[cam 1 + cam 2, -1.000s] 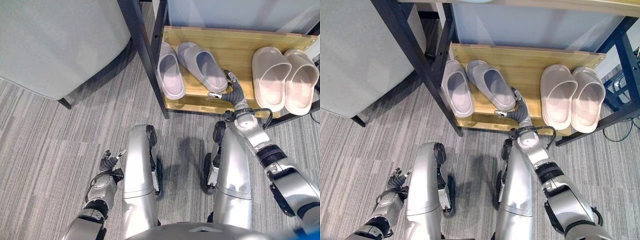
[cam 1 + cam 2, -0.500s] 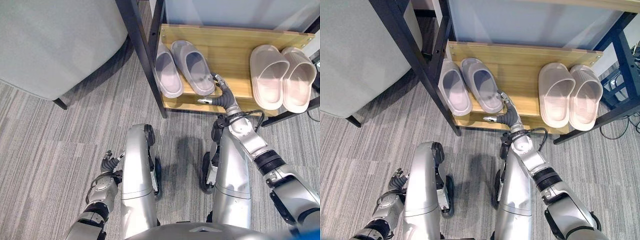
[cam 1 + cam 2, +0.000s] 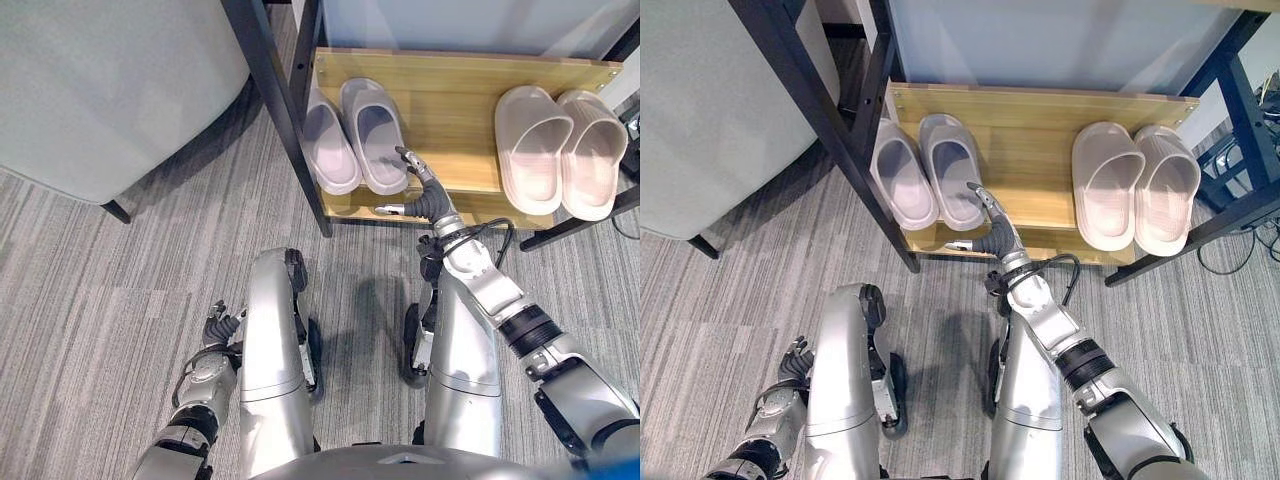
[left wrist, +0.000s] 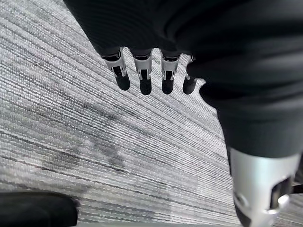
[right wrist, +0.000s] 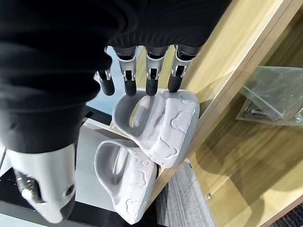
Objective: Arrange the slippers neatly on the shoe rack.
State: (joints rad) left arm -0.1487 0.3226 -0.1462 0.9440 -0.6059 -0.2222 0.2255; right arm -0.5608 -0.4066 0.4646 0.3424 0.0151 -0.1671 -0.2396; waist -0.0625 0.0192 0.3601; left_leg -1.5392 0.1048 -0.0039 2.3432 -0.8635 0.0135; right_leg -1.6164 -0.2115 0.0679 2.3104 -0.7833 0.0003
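**Grey slippers nearly squared up on the shelf**

The grey slippers [image 3: 355, 140] sit side by side at the left end of the shoe rack [image 3: 460, 90], on the wooden shelf above the lowest one, heels toward the front edge and toes pointing in. The left one lies close to the rack's black post [image 3: 275, 100]; the right one is just beside it, the two almost parallel. From where I stand they look like moulded foam slides: light, a bit springy, thick-soled, with an open toe and an open heel. I'd guess they slide readily on the smooth wood, so a nudge against the side or heel should shift one without lifting. For a proper hold, the rim of the foot opening or the heel edge seems the best place; the rounded upper would likely slip out of a pinch.

The right hand [image 3: 418, 190] is at the outer side of the right grey slipper, its fingers stretched out straight and its thumb spread apart, holding nothing; whether the fingertips actually touch the foam I cannot tell.

Further along the same shelf, well apart, a pair of beige slippers [image 3: 560, 145] rests neatly together.

The left hand [image 3: 218, 325] hangs low over the grey carpet [image 3: 100, 300], fingers relaxed and empty.
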